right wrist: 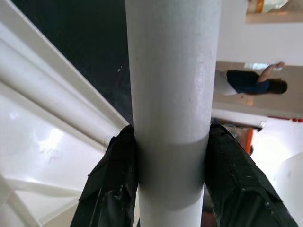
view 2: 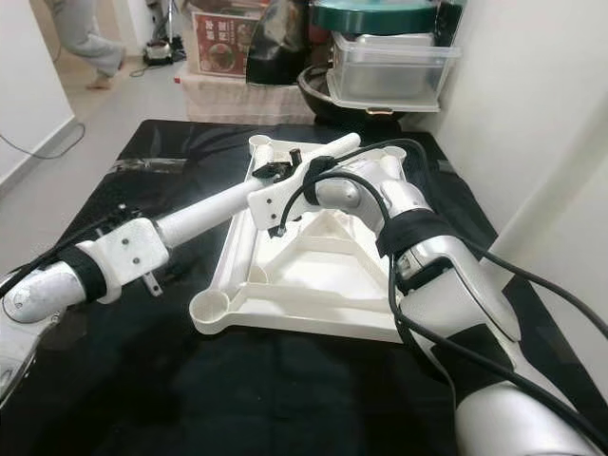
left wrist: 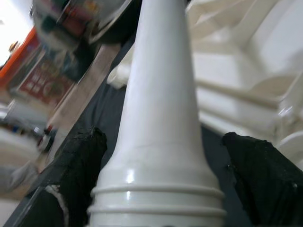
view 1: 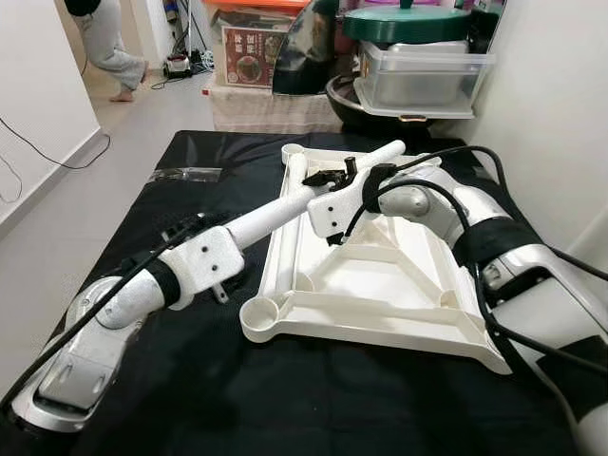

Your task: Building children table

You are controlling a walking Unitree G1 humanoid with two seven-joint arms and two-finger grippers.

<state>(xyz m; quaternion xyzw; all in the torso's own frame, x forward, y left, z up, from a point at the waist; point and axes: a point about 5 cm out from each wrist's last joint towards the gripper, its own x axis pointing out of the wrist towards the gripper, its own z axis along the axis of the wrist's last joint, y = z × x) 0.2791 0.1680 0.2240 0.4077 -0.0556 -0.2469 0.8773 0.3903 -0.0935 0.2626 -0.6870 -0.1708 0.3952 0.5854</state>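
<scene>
The long white tapered plastic table leg (view 1: pixel 285 211) hangs slantwise in the air, above the left edge of the upturned white plastic children's tabletop (view 1: pixel 380 285). That tabletop lies underside up on a black cloth-covered surface (view 1: pixel 190 380), nearer its right edge, with round leg sockets at its corners.

The right gripper (right wrist: pixel 170 175) pinches the leg partway along its shaft, both black fingers (right wrist: pixel 113 184) pressed flat against the white tube. The left gripper (left wrist: pixel 165 179) sits at the leg's thick ribbed end; its fingers (left wrist: pixel 80 165) stand spread on either side, and contact with the ribs cannot be made out, so I judge this one a loose guide rather than a firm hold.

The step in hand looks like bringing the ribbed end to a corner socket (view 1: pixel 261 316). To do it well, the right gripper should carry the weight while the left steers the ribbed end square over the socket, leg upright before pushing, so it seats without tipping the tabletop.

Behind the surface stand stacked plastic storage boxes (view 1: pixel 418 71).
</scene>
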